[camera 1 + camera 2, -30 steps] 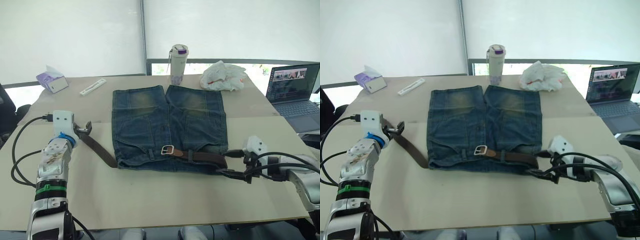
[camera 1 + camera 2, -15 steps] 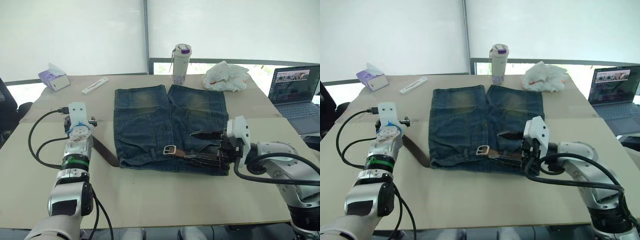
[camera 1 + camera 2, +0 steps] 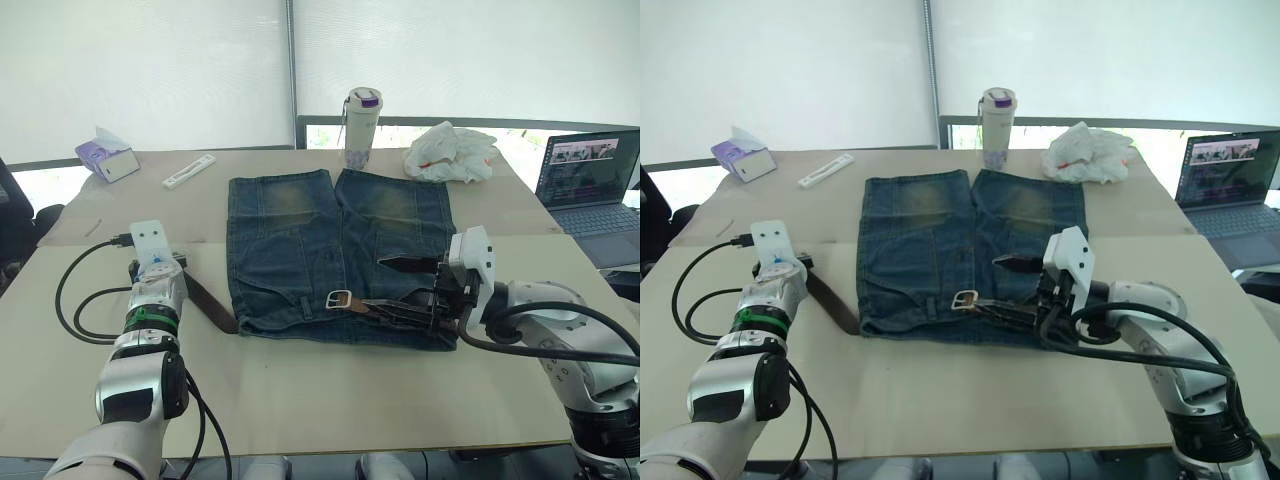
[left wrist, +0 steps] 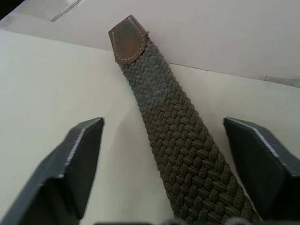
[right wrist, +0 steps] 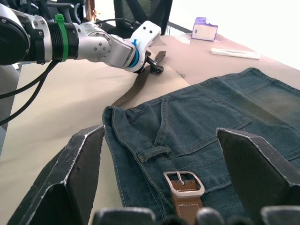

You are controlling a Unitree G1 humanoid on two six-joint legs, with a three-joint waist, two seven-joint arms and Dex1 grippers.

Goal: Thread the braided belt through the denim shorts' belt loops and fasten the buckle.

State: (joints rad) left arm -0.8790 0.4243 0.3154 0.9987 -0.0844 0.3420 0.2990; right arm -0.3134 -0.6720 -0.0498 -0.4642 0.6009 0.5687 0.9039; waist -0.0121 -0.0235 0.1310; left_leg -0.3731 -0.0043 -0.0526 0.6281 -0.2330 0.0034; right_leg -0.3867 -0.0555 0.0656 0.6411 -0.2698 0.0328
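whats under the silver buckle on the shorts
The silver rectangular buckle lies on the waistband of the blue denim shorts, beside a denim belt loop. Its brown leather strap end runs toward the right pincer. The denim directly beneath it is covered.

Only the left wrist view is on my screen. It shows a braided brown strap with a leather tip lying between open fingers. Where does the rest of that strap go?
Observer: The braided brown belt runs from the left gripper to the left corner of the blue denim shorts' waistband. Its silver rectangular buckle lies near the waistband's middle.
Operator: And what is the right arm doing?
Observer: The right gripper is over the waistband just right of the buckle. Its fingers are open and pointing toward the buckle.
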